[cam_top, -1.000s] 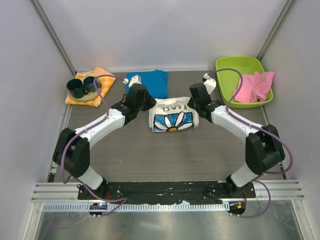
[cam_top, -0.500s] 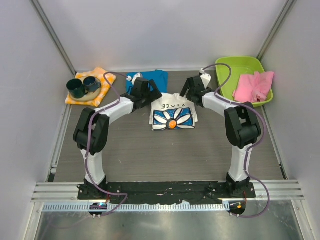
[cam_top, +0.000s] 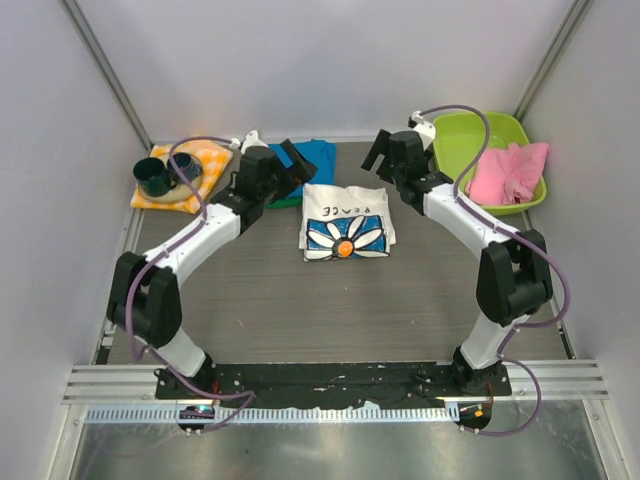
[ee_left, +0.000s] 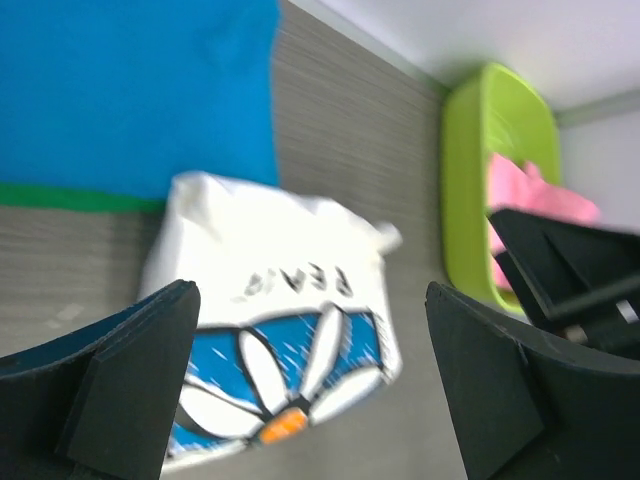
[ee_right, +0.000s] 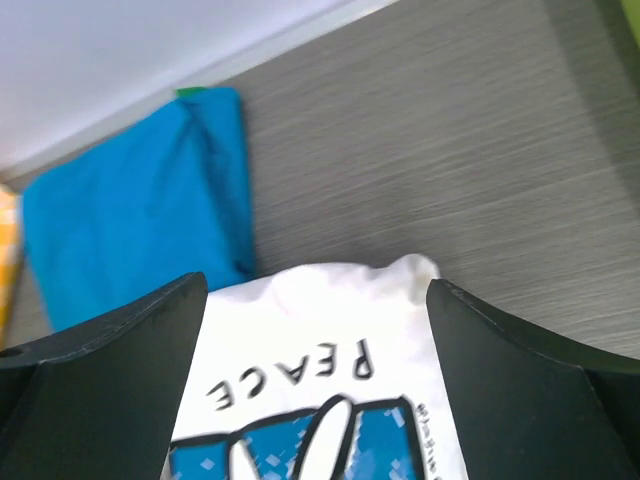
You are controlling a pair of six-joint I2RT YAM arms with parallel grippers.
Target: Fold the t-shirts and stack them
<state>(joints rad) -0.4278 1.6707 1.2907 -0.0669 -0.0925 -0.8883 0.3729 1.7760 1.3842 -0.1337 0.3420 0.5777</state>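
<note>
The white t-shirt (cam_top: 347, 222) with the blue daisy and "PEACE" lettering lies folded flat in the middle of the table. Behind it on the left lies the turquoise-blue t-shirt (cam_top: 318, 158), with a strip of the green t-shirt (cam_top: 284, 201) showing under its near edge. My left gripper (cam_top: 290, 168) hovers open above the blue t-shirt, left of the white one's back corner. My right gripper (cam_top: 386, 156) hovers open behind its right back corner. In the wrist views both gripper pairs (ee_left: 308, 290) (ee_right: 315, 283) stand wide apart, holding nothing, over the white t-shirt (ee_left: 270, 250) (ee_right: 300, 340).
A lime-green tub (cam_top: 452, 132) with a pink cloth (cam_top: 510, 172) draped over its edge stands at the back right. At the back left an orange-and-white checked cloth (cam_top: 207, 158) carries two dark cups (cam_top: 155, 178). White walls close in the table.
Both grippers opened and let go of the white t-shirt, then rose and drew back toward the far side. The shirt now lies flatter, folded.
</note>
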